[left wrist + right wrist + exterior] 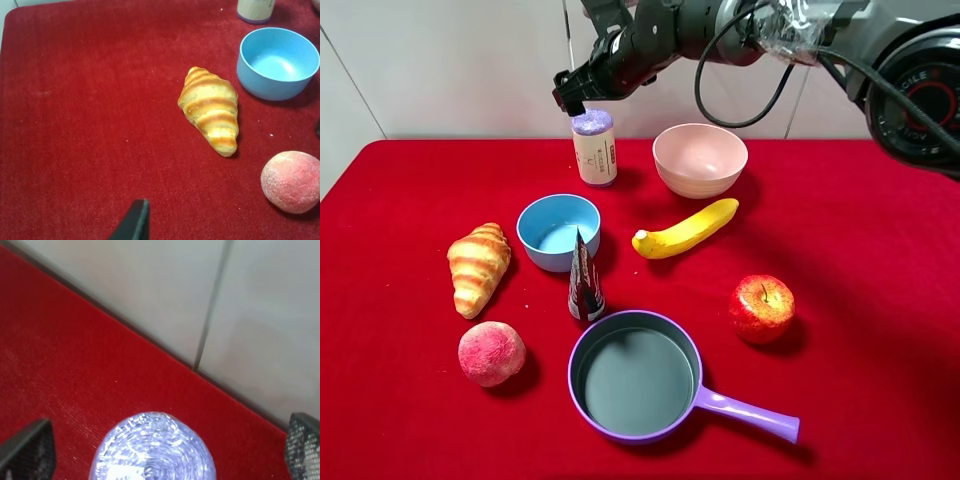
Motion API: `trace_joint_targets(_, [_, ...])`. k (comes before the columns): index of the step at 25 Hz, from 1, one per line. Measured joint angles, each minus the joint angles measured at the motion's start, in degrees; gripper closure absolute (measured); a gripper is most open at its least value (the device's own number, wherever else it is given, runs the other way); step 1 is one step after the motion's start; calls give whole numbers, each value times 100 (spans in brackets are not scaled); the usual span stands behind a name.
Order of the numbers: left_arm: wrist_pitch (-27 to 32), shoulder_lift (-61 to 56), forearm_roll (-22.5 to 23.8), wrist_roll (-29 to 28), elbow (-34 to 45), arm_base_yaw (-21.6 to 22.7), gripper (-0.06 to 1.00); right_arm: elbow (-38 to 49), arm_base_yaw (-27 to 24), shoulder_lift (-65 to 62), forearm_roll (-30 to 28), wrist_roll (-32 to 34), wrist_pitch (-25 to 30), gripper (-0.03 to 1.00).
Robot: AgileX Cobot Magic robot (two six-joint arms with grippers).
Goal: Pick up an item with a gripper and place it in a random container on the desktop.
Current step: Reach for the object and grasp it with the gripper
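Black right gripper [576, 100]: poised just over the roll [594, 147], jaws spread wide, one finger [30, 447] on each side of the crinkled lavender top [155, 447] and nothing grasped. Left gripper: a single dark fingertip [135, 220] shows above bare cloth; whether released or clenched cannot be told. Desktop [870, 250]: red cloth, holding, from left to right: croissant [478, 266], lying lengthwise; peach [491, 352], near it on the front side; blue bowl [558, 231], upright; dark cone packet [583, 280], standing just in front of the blue bowl; roll, upright near the back edge, beige label facing front; pan [665, 323], lavender rim, grey-green inside, handle [748, 412] pointing right; banana [685, 228], lying aslant; pink bowl [700, 158], beside the roll; apple [761, 308], red, stem up.
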Motion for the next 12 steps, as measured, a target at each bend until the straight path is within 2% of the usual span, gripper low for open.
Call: trace_joint_targets(12, [0, 0, 5, 0, 0, 0, -4, -10, 0, 352, 1, 0, -307, 27])
